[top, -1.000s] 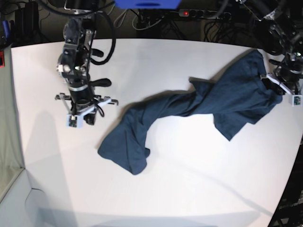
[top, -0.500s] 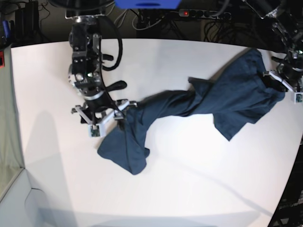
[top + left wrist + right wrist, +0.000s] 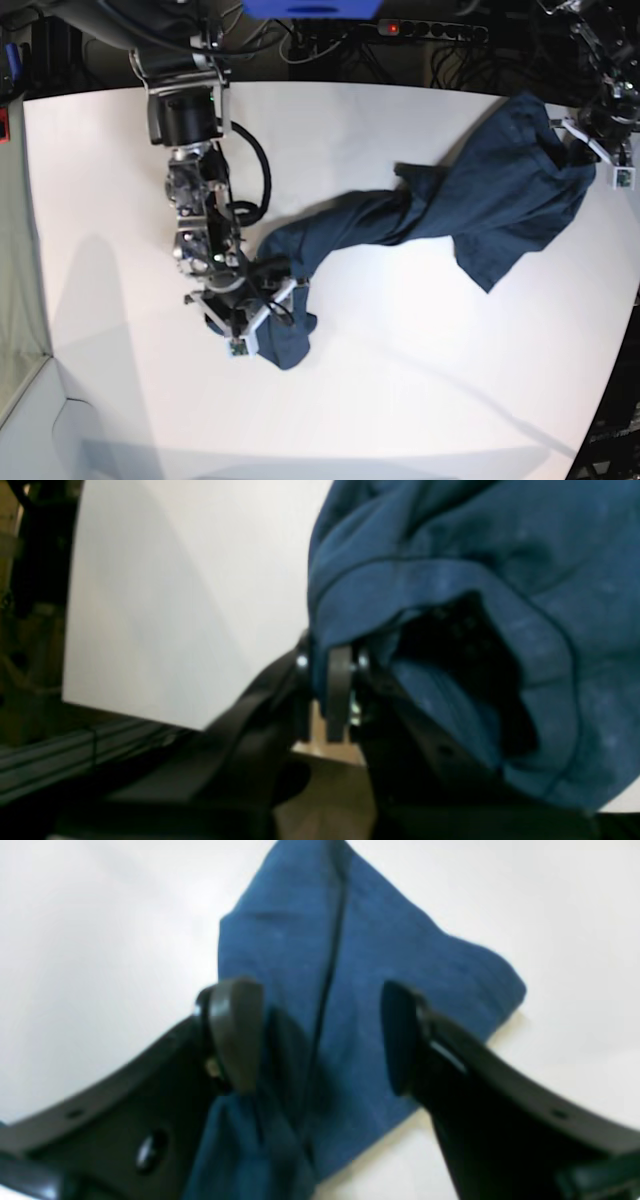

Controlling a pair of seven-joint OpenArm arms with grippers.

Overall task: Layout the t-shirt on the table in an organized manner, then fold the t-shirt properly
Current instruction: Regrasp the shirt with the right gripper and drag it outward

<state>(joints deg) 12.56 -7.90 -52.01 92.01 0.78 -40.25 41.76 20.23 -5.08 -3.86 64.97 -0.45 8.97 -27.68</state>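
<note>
The dark navy t-shirt (image 3: 480,200) lies twisted in a long band across the white table (image 3: 400,400). My right gripper (image 3: 250,325) is down over its lower-left end. In the right wrist view that gripper (image 3: 317,1040) is open, and its two fingers (image 3: 235,1035) straddle a seamed flap of the shirt (image 3: 360,965). My left gripper (image 3: 590,140) is at the shirt's far right end, near the table's edge. The left wrist view shows it (image 3: 335,680) shut on a bunched hem of the shirt (image 3: 475,580).
A power strip (image 3: 430,30) with a red light and cables lies behind the table's back edge. The curved right edge (image 3: 610,380) drops off close to my left gripper. A grey surface (image 3: 15,300) borders the table at the left.
My right arm swung from the bare table at the left onto the shirt's lower-left end, and its jaws opened. My left gripper drew the right end of the shirt slightly back and inward.
</note>
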